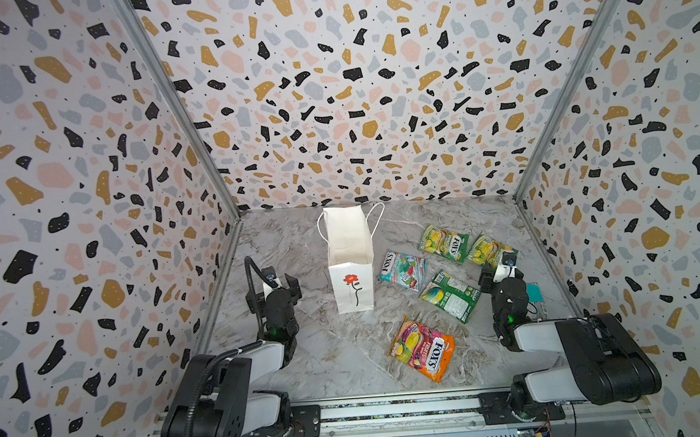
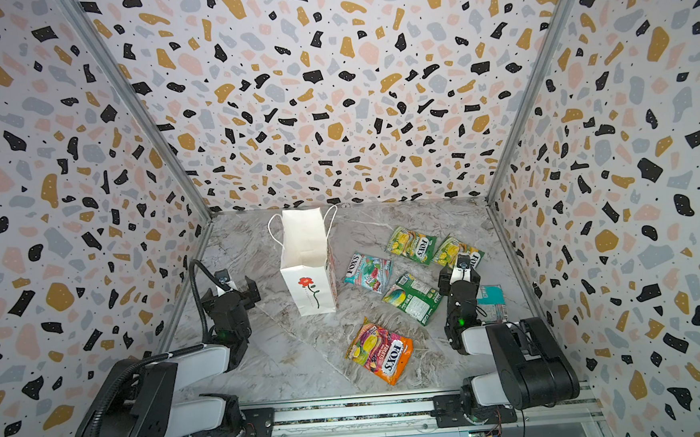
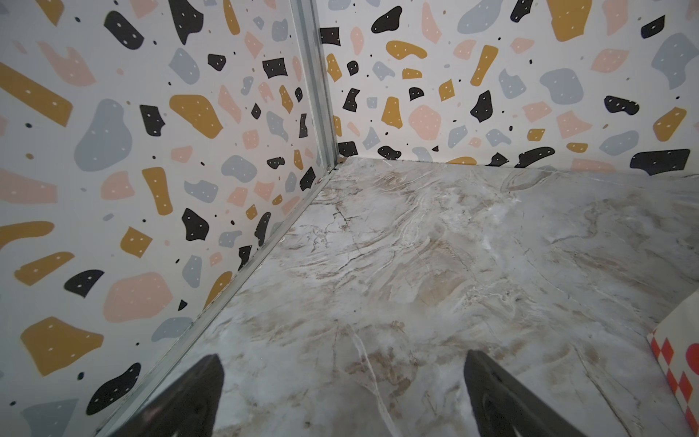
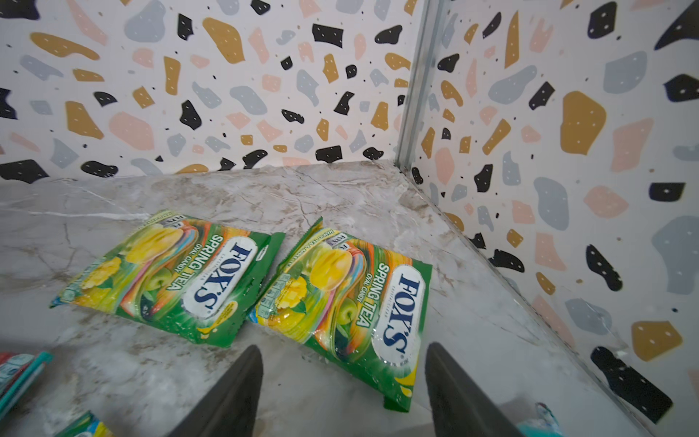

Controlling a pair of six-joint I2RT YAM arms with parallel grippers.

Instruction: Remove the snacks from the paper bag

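Lift the part-spread, empty right gripper (image 4: 342, 350) straight up, without snagging the six snacks (image 1: 422, 348) lying flat right of the upright paper bag (image 1: 352, 288), and leave the wide-open, empty left gripper (image 3: 344, 357) parked left of it.

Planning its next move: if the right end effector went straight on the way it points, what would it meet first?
Likely the back wall, passing over the Spring Tea pouch nearer the side wall, flat on the table just ahead of the open right end effector; depth is unclear.

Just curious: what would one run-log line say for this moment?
left gripper open, empty | right gripper open over green-yellow pouch | paper bag upright | snacks on table
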